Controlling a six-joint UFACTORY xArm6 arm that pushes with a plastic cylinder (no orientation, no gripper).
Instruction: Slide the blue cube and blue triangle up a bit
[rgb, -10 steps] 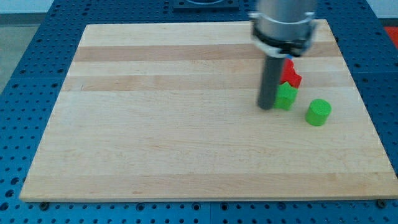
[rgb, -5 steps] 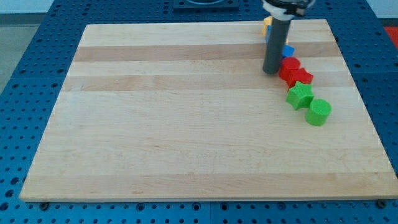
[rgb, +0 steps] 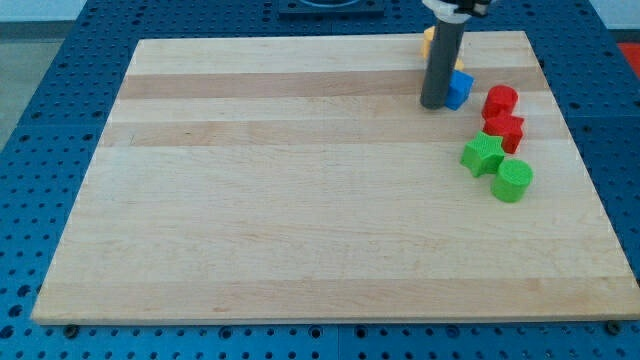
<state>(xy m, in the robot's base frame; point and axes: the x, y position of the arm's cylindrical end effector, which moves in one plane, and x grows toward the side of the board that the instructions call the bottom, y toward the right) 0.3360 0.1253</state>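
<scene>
Rod stood upright near the bench's (rgb: 300, 200) top right; no fingers on this arm, so no open or closed state to tell. My tip (rgb: 433, 105) sat touching the blue block (rgb: 458, 89), which lay at the tip's 2 o'clock; shape unclear, partly hidden. Orange block (rgb: 428, 40) peeked out behind the rod at 12. Red cylinder (rgb: 500, 101) and red block (rgb: 505, 131) at 3–4 o'clock, apart from the tip. Green star (rgb: 483, 154) and green cylinder (rgb: 513, 180) touching, at 5.
</scene>
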